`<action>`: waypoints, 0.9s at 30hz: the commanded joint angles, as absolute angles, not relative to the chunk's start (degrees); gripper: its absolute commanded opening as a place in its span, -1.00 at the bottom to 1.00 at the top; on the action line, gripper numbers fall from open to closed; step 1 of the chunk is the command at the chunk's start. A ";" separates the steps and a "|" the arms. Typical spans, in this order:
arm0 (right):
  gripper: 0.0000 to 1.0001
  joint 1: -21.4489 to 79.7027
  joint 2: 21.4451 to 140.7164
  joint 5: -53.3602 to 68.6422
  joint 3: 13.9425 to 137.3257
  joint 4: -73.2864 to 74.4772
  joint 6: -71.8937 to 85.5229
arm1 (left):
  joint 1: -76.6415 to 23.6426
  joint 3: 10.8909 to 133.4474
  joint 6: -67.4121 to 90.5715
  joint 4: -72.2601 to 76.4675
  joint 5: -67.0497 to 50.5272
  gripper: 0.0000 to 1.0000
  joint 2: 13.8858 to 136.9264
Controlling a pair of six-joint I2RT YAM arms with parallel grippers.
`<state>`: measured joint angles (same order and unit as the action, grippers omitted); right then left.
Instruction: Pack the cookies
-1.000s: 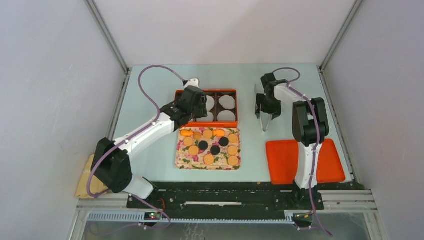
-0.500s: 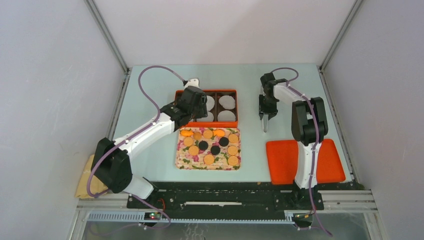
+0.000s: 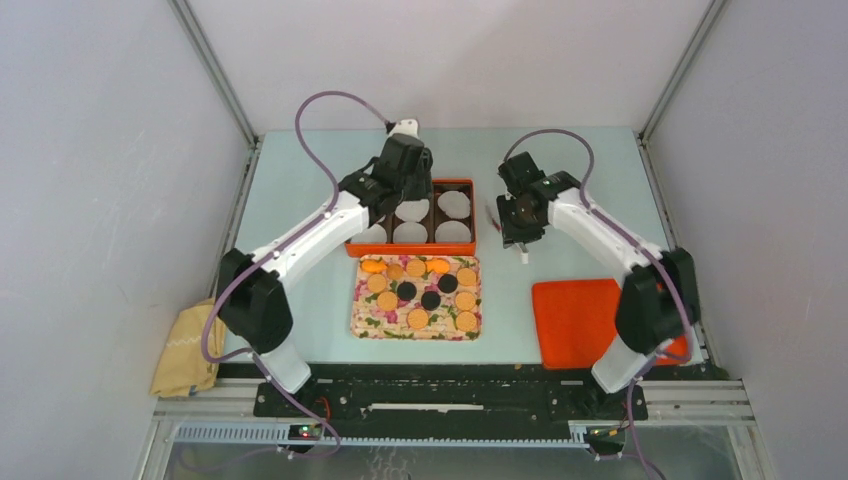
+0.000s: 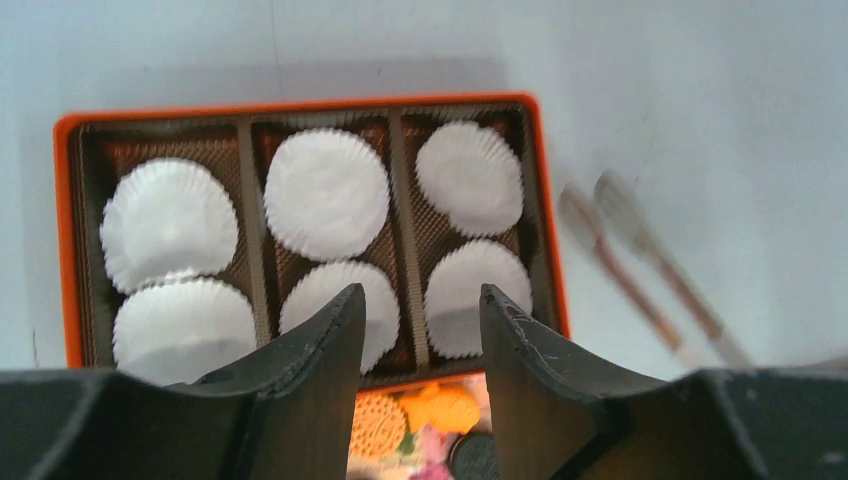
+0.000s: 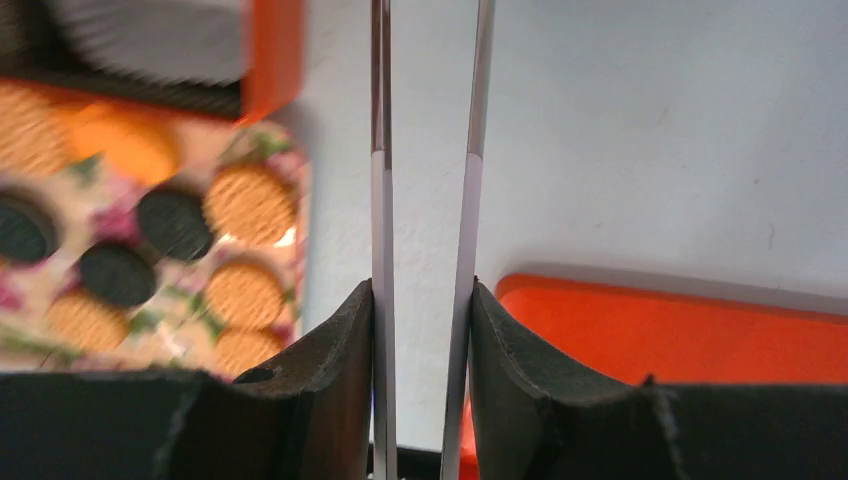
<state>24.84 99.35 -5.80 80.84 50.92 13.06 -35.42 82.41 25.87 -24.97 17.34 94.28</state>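
Observation:
The cookies (image 3: 418, 293), golden-orange and a few black, lie on a floral tray (image 3: 358, 325) at the table's middle. Behind it stands an orange box (image 3: 472, 215) holding several white paper cups (image 4: 325, 193). My left gripper (image 3: 401, 188) hovers open and empty over the box; in the left wrist view (image 4: 420, 300) its jaws frame the box's near edge and three cookies (image 4: 378, 425). My right gripper (image 3: 520, 218) is shut on metal tongs (image 5: 380, 150), just right of the box and tray. The tongs point down at bare table; cookies (image 5: 248, 203) lie to their left.
An orange lid (image 3: 580, 320) lies flat at the front right, also in the right wrist view (image 5: 700, 330). A yellow cloth (image 3: 185, 345) sits at the front left edge. Grey walls enclose the table on three sides.
My left gripper has moved back from the box's left side to over its far side. My right gripper, holding the tongs, has swung left toward the box and tray.

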 commanded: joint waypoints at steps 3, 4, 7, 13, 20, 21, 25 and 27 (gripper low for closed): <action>-0.27 28.03 85.89 2.00 77.07 51.27 11.99 | -34.11 94.10 24.64 -26.64 14.37 0.01 99.49; -0.27 28.37 84.62 2.82 76.71 51.01 11.96 | -34.06 94.54 24.88 -26.40 13.51 0.01 99.83; -0.28 29.18 81.78 3.51 76.38 50.40 12.12 | -34.10 94.64 25.84 -25.49 11.04 0.02 100.29; -0.29 30.96 79.08 3.23 78.12 50.15 12.08 | -34.10 91.59 27.71 -23.91 8.75 -0.01 99.22; -0.31 37.63 78.22 -5.41 83.45 52.57 12.04 | -32.01 85.43 29.12 -23.95 16.17 0.00 88.72; -0.31 38.60 78.22 -5.99 83.77 52.67 12.12 | -31.61 84.23 29.37 -23.91 16.71 0.01 86.97; -0.32 43.99 77.52 -7.60 83.43 53.15 12.30 | -31.29 78.65 29.27 -24.13 18.29 0.02 80.47; -0.32 46.82 77.11 -8.05 82.25 53.28 12.81 | -31.29 75.55 29.62 -24.25 18.16 0.03 77.61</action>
